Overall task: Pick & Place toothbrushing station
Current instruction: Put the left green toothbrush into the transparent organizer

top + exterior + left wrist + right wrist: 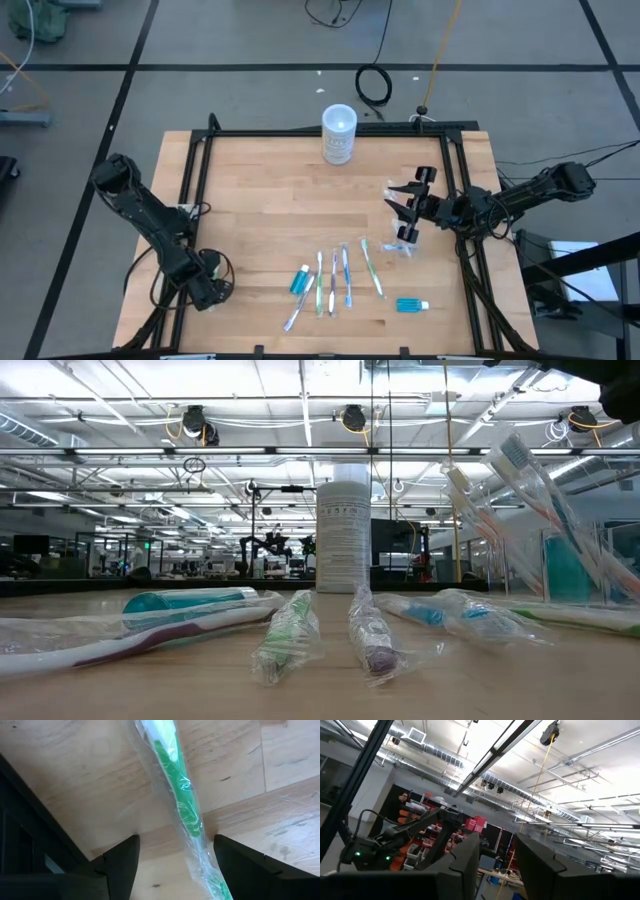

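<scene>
Several wrapped toothbrushes point(335, 280) lie in a row on the wooden table near its front edge, with a teal tube point(300, 280) on their left and another point(412, 305) on their right. A clear cup point(405, 243) stands at the right with toothbrushes point(530, 490) leaning in it. My right gripper point(400, 200) hangs raised over the cup, tilted upward and open, with nothing between its fingers point(470, 860). My left gripper point(212, 288) points down at the near left, open. In its wrist view a green toothbrush point(182, 800) in clear wrap lies on the wood between the fingers.
A frosted container with a white lid point(339, 133) stands at the table's far edge, in the middle. A black frame rail point(190, 190) runs along the left side, close to my left gripper, and another point(455, 180) runs along the right. Bare wood lies in the table's middle.
</scene>
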Motion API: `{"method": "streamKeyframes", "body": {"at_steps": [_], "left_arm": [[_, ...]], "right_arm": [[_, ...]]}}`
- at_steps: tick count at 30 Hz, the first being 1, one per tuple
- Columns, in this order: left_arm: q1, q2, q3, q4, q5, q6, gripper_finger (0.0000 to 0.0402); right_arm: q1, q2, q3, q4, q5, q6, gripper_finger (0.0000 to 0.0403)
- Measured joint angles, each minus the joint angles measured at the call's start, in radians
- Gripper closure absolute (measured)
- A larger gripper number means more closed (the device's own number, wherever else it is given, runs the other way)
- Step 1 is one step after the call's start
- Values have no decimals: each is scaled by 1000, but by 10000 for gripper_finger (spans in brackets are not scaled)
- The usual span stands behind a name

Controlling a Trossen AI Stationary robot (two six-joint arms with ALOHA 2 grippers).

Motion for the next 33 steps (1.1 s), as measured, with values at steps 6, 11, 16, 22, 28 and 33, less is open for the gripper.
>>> {"method": "streamKeyframes", "body": {"at_steps": [6, 11, 16, 22, 28, 33], "left_arm": [[2, 0, 0, -21, 21, -3, 145], [2, 1, -1, -17, 26, 7, 181], [2, 1, -1, -21, 13, 42, 256], [32, 4, 15, -32, -24, 134, 331], [91, -4, 84, -26, -296, 308, 392], [212, -25, 161, -22, -438, 449, 377]], "right_arm": [[0, 0, 0, 0, 0, -1, 287], [0, 0, 0, 0, 0, -1, 287], [0, 0, 0, 0, 0, -1, 287], [0, 0, 0, 0, -2, -2, 287], [-6, 7, 1, -19, -70, -27, 287], [-34, 53, 88, -198, -198, -4, 287]]}}
